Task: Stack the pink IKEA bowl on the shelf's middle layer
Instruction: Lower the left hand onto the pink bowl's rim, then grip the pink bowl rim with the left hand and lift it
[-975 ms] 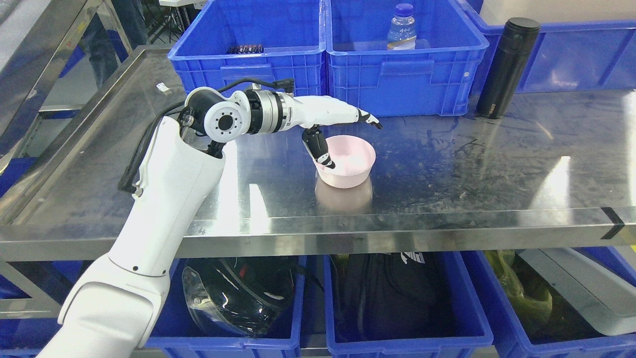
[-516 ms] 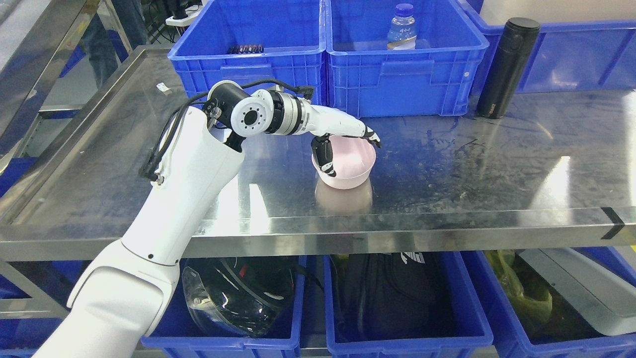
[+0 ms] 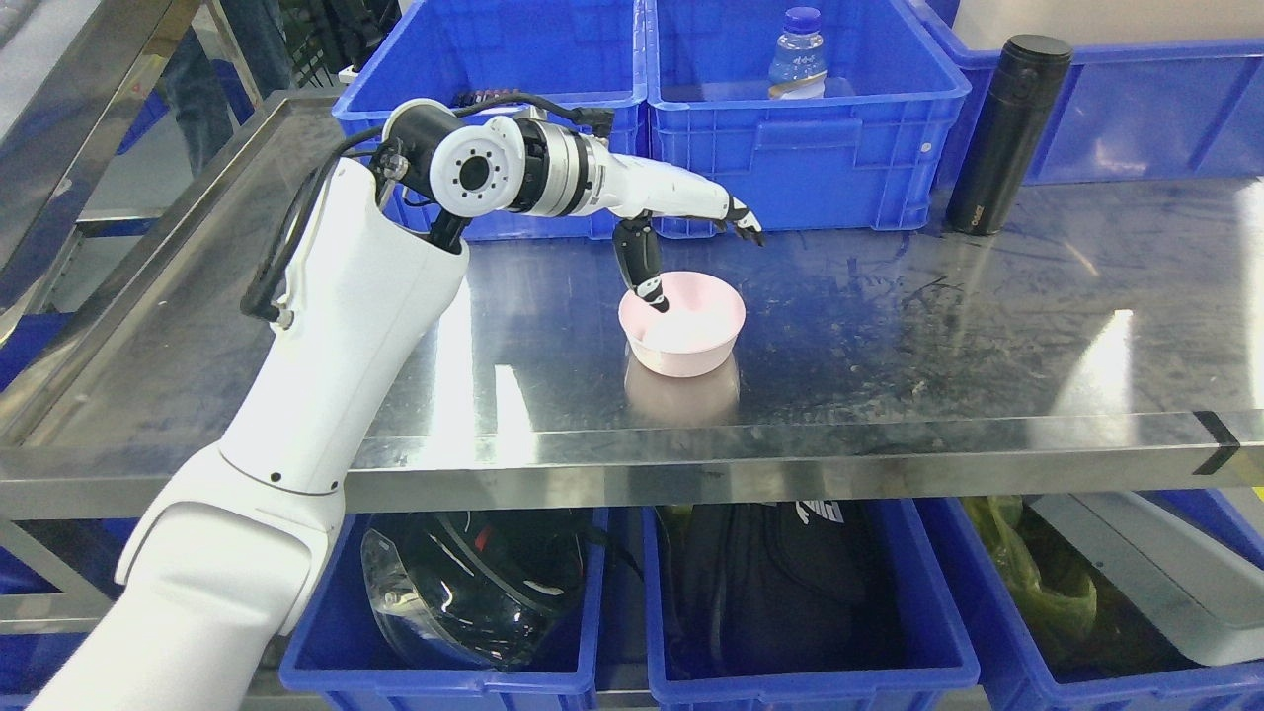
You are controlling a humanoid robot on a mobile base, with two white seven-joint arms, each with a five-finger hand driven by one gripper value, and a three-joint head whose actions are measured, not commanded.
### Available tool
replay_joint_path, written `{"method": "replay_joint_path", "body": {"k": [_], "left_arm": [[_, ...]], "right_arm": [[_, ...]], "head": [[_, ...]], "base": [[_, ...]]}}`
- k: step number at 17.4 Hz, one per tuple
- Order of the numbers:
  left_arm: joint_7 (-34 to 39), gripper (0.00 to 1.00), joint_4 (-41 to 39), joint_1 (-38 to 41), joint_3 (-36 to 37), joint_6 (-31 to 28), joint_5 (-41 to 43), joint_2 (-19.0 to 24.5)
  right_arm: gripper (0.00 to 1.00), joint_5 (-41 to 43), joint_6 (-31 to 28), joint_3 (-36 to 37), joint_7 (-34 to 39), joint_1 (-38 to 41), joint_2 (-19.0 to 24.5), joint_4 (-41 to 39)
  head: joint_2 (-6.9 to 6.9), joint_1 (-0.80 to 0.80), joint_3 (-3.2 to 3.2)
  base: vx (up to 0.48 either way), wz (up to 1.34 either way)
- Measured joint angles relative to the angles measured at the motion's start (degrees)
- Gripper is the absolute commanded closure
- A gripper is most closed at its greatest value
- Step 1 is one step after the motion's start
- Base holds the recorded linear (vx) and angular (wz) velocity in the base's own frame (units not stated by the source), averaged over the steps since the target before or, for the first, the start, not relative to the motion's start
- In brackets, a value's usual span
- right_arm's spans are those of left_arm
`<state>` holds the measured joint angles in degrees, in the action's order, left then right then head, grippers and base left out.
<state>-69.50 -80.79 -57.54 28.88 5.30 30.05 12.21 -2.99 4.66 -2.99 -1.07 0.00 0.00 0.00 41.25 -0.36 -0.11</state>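
Note:
The pink bowl sits upright on the steel shelf, near its front edge. My left hand hovers just above the bowl's back left. Its fingers stretch out to the right, above and beyond the far rim, touching nothing. The thumb points down, its tip at the inside of the left rim. The hand is open and holds nothing. I cannot tell whether a second bowl sits under the pink one. The right arm does not show.
Two blue bins stand behind the bowl; the right one holds a water bottle. A black flask stands at the back right. Blue bins below the shelf hold a dark helmet and bags.
Half a second ago the hand was open at the rim of the upright bowl. It has since risen, still open; the bowl still sits level on the shelf.

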Motion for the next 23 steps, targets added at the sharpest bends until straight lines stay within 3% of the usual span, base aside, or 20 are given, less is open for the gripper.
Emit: {"method": "replay_joint_path", "body": {"k": [9, 15, 23], "left_arm": [[-0.2, 0.16, -2.7, 1.0, 5.8, -2.4, -3.5, 5.6], [-0.2, 0.16, -3.6, -1.3, 11.1, -6.8, -2.3, 6.2], [-1.2, 0.16, -4.0, -1.0, 15.4, -7.6, 0.9, 6.2]], "right_arm": [[0.0, 0.0, 0.0, 0.0, 0.0, 0.0, 0.0, 0.0], [0.0, 0.0, 0.0, 0.0, 0.0, 0.0, 0.0, 0.0], [0.0, 0.0, 0.0, 0.0, 0.0, 0.0, 0.0, 0.0]], "head": [[0.0, 0.0, 0.0], [0.0, 0.0, 0.0], [0.0, 0.0, 0.0]], "base": [[0.0, 0.0], [0.0, 0.0], [0.0, 0.0]]}}
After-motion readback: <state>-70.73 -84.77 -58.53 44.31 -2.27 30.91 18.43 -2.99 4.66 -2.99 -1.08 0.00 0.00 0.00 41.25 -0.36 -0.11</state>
